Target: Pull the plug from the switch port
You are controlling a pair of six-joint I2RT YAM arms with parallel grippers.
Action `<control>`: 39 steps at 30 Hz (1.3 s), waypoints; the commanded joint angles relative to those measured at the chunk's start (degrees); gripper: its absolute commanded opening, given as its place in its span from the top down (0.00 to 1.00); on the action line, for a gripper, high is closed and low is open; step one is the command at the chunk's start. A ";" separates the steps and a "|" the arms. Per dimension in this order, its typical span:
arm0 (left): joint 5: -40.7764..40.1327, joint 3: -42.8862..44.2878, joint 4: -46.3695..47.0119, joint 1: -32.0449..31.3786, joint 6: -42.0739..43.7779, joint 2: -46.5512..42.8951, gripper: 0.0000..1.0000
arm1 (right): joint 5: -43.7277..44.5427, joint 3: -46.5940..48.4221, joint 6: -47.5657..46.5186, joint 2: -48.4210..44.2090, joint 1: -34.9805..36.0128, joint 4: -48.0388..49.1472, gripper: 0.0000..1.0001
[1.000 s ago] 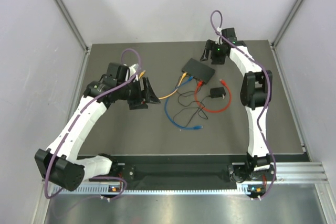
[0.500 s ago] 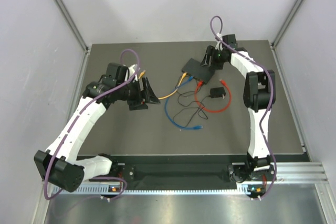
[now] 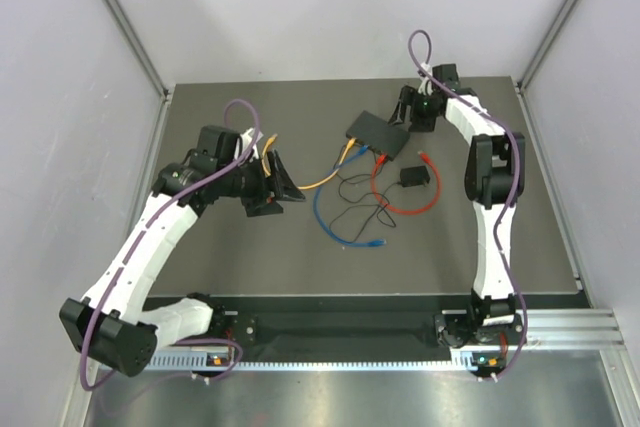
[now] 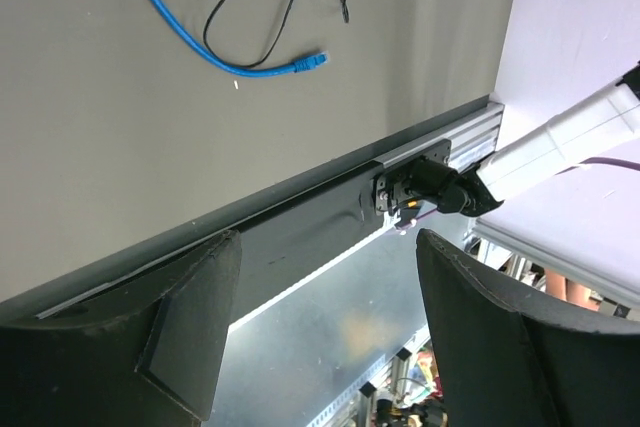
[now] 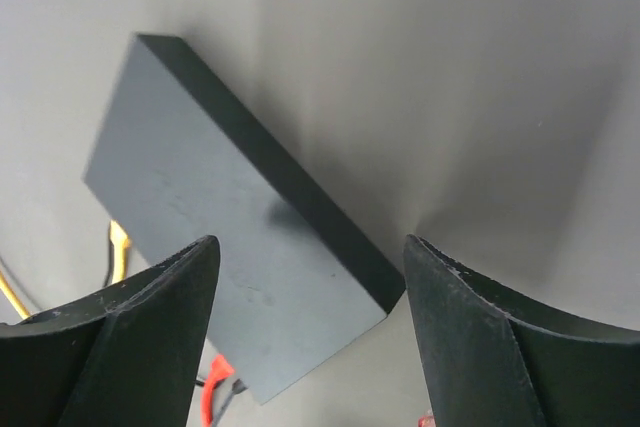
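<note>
- The task has barely begun. The switch (image 3: 378, 134) lies at the far middle of the table (image 3: 230, 267), and its cables look seated along the near long edge, though the top view is too small to confirm each plug.
- No plug is held. The right gripper (image 3: 408, 115) hovers at the switch's far right corner, its fingers (image 5: 110, 347) spread wide and framing the box without touching it.
- The left gripper (image 3: 277, 185) hangs well to the left of the switch, also spread open and empty. Its wrist camera shows the table mat and loose cable.
- What remains is reaching the port edge, pinching one plug and drawing it out, probably with the box braced.
- The switch is a flat matte-black slab with crisp edges and a faintly scuffed top.
- The orange cable (image 3: 320, 181), blue cable (image 4: 170, 22) and red cable (image 3: 405, 205) are thin, glossy and limp, lying in loose loops.
- The blue cable's free end carries a small moulded connector.
- A small black power adapter (image 3: 413, 176) sits near the switch, with a hair-thin black wire (image 3: 355, 192).
- The mat is dull grey and smooth.
</note>
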 commanded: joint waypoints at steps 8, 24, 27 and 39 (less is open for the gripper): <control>-0.64 -1.17 3.12 -0.01 -3.70 -3.05 0.25 | -3.06 -6.92 0.55 -2.03 -0.27 2.25 0.40; -0.38 0.41 7.07 -0.63 -2.03 4.32 0.29 | -3.95 -39.65 9.09 -26.98 0.26 9.75 0.63; -1.08 3.30 7.34 -0.63 -0.19 7.83 0.30 | -0.87 -37.64 4.70 -30.23 0.53 3.16 0.59; 2.86 12.71 19.98 -0.54 7.37 24.61 0.37 | -0.15 -40.00 6.26 -41.23 6.50 -3.02 0.44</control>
